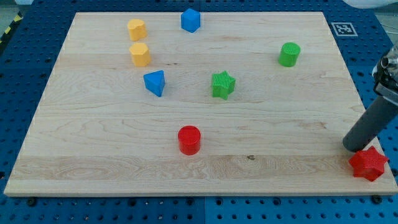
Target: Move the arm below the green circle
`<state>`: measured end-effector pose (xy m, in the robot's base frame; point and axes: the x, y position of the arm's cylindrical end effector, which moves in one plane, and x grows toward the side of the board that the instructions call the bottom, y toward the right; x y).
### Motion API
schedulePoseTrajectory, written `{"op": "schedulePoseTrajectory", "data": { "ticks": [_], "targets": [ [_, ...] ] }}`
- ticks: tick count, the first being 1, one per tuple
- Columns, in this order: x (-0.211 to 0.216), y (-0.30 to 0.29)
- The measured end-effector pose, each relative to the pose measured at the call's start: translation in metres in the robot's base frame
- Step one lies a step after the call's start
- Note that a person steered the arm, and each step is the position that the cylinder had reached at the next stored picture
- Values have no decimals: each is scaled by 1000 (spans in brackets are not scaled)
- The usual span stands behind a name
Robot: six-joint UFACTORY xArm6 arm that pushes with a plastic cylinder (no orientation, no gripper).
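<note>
The green circle point(289, 54) stands at the view's upper right of the wooden board point(93, 143). My rod comes in from the view's right edge and its tip point(353, 147) rests near the board's lower right corner, far below and to the right of the green circle. The tip sits just above and left of a red star point(368, 163), touching or nearly touching it.
A green star point(222, 84) lies near the middle, a red circle point(189, 139) below it. A blue triangle point(155, 83) is left of centre. Two yellow blocks point(137, 28) point(140, 54) and a blue block point(190, 20) lie along the top.
</note>
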<state>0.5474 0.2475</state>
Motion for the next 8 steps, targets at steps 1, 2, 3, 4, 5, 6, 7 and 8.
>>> {"op": "schedulePoseTrajectory", "data": {
  "ticks": [1,2,3,4,5,6,7,8],
  "targets": [
    [-25,0],
    [-48,0],
    [-70,-3],
    [-92,-9],
    [-93,-9],
    [-93,-9],
    [-99,-10],
    [-107,-13]
  ]
}}
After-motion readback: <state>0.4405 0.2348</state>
